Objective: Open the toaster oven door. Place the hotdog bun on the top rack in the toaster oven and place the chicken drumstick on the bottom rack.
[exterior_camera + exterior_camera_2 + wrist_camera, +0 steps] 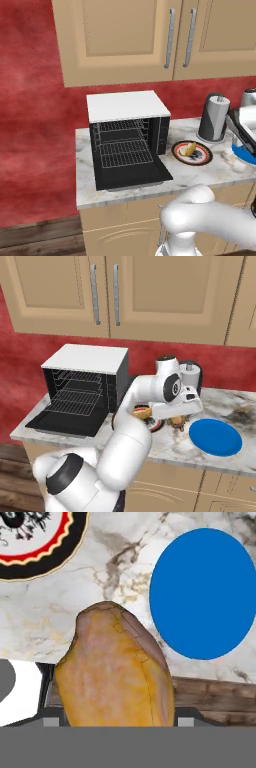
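Over the counter's right half, between the patterned plate and the blue plate, sits the gripper. Its jaws are at mid width, clamped on a golden-brown lump that I read as the chicken drumstick. It fills the gap between the fingertips in the hand view. I see counter edge and floor past it, so my guess is that it's lifted, not resting.

The toaster oven is at the counter's left end. The toaster oven door is folded all the way down and lies flat, projecting toward me. Both wire shelves are exposed: the top rack and the bottom rack, neither carrying anything I can make out.

The hotdog bun looks to be on the patterned plate, just right of the oven, so that step seems not yet done.

Key relation: the cavity is well to the gripper's left, with the patterned plate in between. The drumstick's long axis runs up the hand view, leaning slightly, so roughly out along the fingers.

My read for the next move is to carry it left, come in over the lowered door, and enter low enough to clear the top rack. One risk is clipping the bun in transit. The paper towel holder is behind the path, so it's not a concern.
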{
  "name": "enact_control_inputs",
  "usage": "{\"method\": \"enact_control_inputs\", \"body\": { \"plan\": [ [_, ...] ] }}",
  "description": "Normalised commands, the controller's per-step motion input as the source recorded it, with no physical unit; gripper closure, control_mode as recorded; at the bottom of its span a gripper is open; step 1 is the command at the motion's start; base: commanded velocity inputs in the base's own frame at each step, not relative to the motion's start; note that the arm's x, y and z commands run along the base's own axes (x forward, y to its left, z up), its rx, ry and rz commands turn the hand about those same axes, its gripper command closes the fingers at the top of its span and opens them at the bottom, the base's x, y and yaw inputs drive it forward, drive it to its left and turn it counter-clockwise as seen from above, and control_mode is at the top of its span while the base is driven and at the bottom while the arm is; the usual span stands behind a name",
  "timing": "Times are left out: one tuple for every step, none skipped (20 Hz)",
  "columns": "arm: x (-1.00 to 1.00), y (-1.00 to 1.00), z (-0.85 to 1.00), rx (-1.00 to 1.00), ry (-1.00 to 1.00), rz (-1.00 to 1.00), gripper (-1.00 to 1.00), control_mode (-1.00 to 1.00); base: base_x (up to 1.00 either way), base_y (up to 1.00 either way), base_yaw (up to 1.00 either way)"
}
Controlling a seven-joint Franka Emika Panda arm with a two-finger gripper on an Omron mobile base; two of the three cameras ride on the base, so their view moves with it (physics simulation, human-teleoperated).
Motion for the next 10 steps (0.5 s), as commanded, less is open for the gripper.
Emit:
{"method": "enact_control_inputs", "body": {
  "plan": [
    [-0.22, 1.0, 0.59, -0.09, -0.13, 0.21, 1.0, -1.0, 0.0, 0.0, 0.0],
    [-0.21, 1.0, 0.59, -0.1, -0.13, 0.2, 1.0, -1.0, 0.0, 0.0, 0.0],
    [-0.03, 1.0, 0.58, -0.08, -0.09, 0.2, 1.0, -1.0, 0.0, 0.0, 0.0],
    [0.0, 1.0, 0.59, -0.1, -0.02, 0.19, 1.0, -1.0, 0.0, 0.0, 0.0],
    [0.0, 1.0, 0.62, -0.1, 0.0, 0.2, 1.0, -1.0, 0.0, 0.0, 0.0],
    [0.0, 1.0, 0.6, -0.08, 0.0, 0.22, 1.0, -1.0, 0.0, 0.0, 0.0],
    [0.0, 1.0, 0.59, -0.07, 0.0, 0.24, 1.0, -1.0, 0.0, 0.0, 0.0],
    [0.0, 1.0, 0.52, -0.08, 0.0, 0.25, 1.0, -1.0, 0.0, 0.0, 0.0],
    [0.0, 1.0, 0.48, -0.08, 0.0, 0.27, 1.0, -1.0, 0.0, 0.0, 0.0],
    [0.0, 1.0, 0.26, -0.08, 0.0, 0.3, 1.0, -1.0, 0.0, 0.0, 0.0]
  ]
}}
